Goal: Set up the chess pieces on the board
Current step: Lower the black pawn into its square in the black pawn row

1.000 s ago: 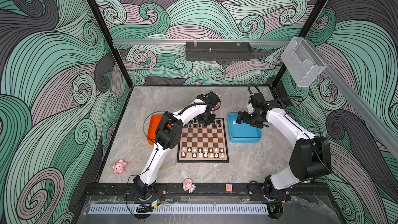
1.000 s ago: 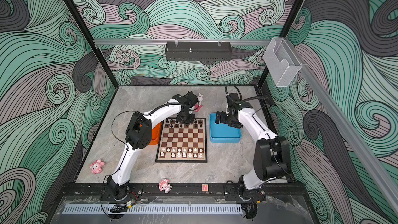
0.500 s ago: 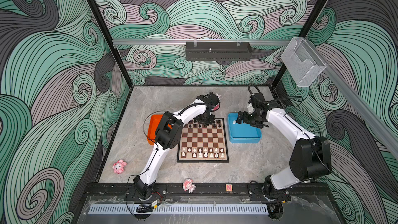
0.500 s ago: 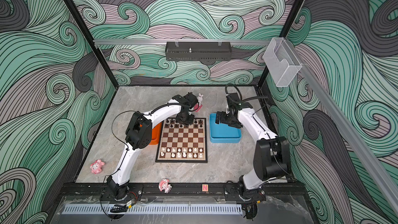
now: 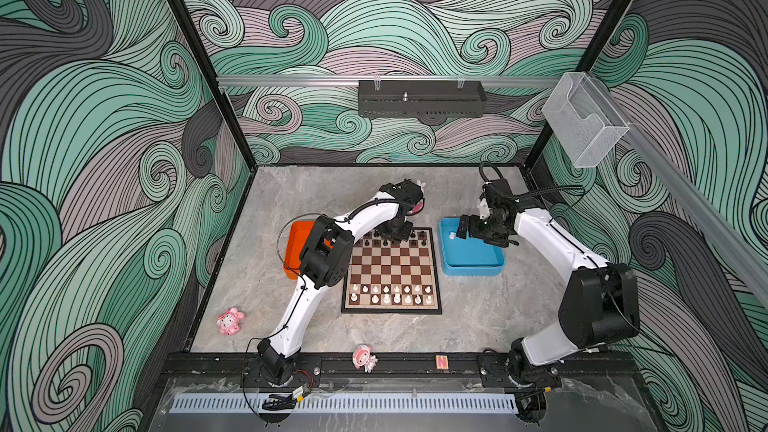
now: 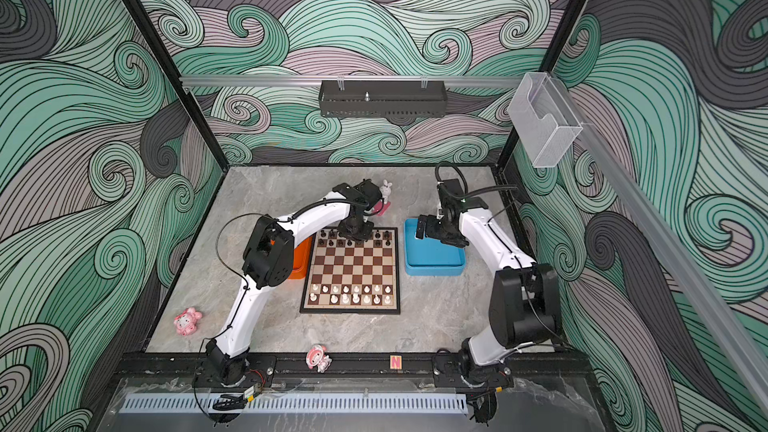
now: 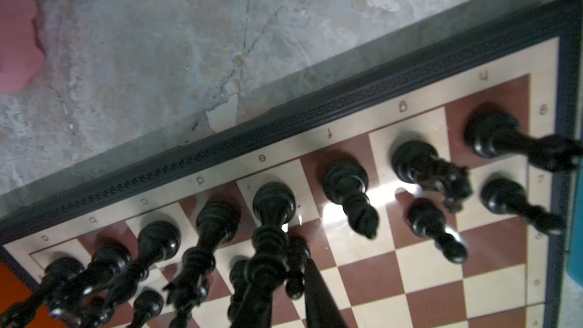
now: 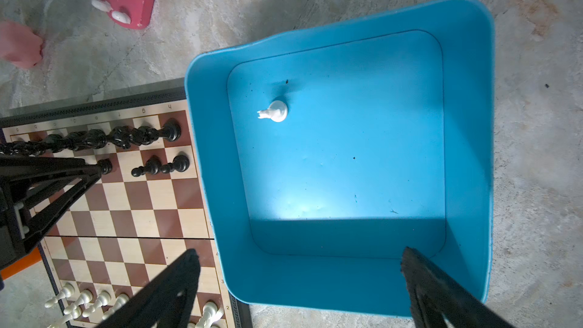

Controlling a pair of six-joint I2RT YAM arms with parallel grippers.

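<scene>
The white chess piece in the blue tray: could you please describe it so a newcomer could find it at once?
In both top views, the blue tray sits right of the board. Near its far corner beside the board sits one small white chess piece, the only thing in the tray.

Grey marbled tabletop [image 5: 374, 334]: chessboard [image 5: 390, 307] at centre, orange tray [image 5: 296, 243] left of it, blue tray [image 5: 471, 271] right, pink figurine [image 5: 230, 321] near left, rabbit figure [image 6: 386, 191] behind the board.

Bright even light; glare on the board [image 7: 419, 266].
</scene>
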